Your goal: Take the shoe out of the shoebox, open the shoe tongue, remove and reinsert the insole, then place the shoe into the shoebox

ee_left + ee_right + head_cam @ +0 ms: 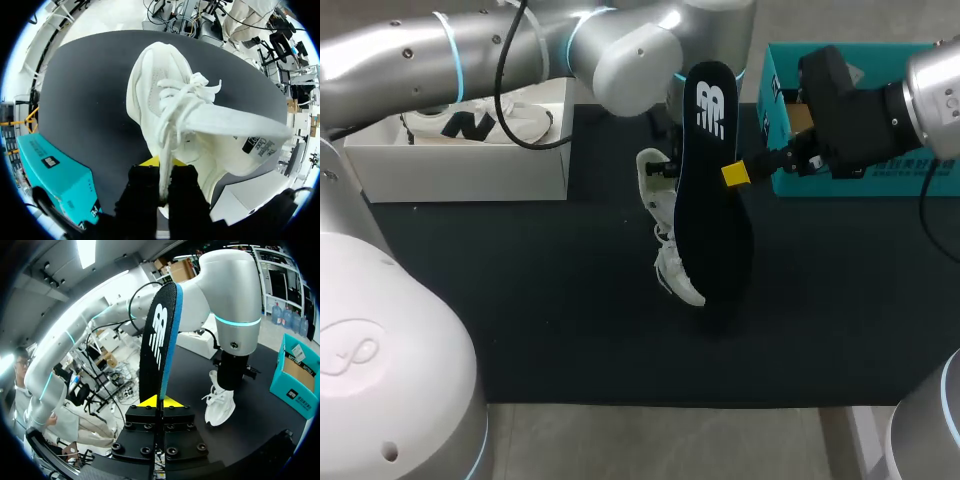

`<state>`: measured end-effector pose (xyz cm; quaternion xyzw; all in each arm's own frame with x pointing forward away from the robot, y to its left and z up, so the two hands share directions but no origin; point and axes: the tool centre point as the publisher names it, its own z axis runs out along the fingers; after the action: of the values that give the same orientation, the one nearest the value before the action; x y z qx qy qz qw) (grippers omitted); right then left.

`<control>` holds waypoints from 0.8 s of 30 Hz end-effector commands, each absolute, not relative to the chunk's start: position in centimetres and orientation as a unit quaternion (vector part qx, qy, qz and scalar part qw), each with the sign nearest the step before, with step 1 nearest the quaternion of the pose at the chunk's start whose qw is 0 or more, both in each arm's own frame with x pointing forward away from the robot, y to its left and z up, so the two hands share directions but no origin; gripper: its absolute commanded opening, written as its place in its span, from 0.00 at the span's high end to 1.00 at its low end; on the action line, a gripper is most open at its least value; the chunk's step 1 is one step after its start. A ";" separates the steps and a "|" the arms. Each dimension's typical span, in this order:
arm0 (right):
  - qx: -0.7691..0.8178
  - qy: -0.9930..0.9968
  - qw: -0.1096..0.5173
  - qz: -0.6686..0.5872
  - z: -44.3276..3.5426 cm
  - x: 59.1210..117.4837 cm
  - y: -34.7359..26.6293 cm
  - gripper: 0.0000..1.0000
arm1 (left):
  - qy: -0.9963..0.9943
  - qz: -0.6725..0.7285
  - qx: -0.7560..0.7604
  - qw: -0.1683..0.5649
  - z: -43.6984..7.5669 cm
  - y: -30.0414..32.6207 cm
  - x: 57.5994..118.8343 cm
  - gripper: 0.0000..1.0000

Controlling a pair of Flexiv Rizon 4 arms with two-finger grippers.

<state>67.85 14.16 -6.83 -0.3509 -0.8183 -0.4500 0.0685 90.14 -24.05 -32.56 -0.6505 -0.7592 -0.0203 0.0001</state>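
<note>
The left jaws clamp the shoe (655,200) by its tongue as it rests on the counter's (520,300) middle so the opening is reachable. The right jaws pinch the insole (710,200) upright just beside it, likely for reinsertion.

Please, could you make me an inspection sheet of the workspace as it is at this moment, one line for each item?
Surface: dark table mat, flat.
Job's things: white shoe resting on the mat, tongue folded out; black insole out of the shoe, held upright beside it; teal shoebox open, far right.
Clutter: white box at far left, with a second shoe in it.
Grippers: left gripper shut on the shoe; right gripper shut on the insole.
Cables: black cable looping off the left arm.
Surroundings: nothing seen reaching over the table.
</note>
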 end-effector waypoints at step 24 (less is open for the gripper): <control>-0.351 -0.819 0.069 -0.449 -6.9 68.1 14.5 1.00 | -0.656 -0.087 -0.749 -0.030 -33.4 -25.9 91.8 1.00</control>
<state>67.85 14.15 -6.82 -0.3509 -0.8183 -0.4500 0.0685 91.81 -25.05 -33.65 -0.7510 -0.6547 -0.0764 -0.0394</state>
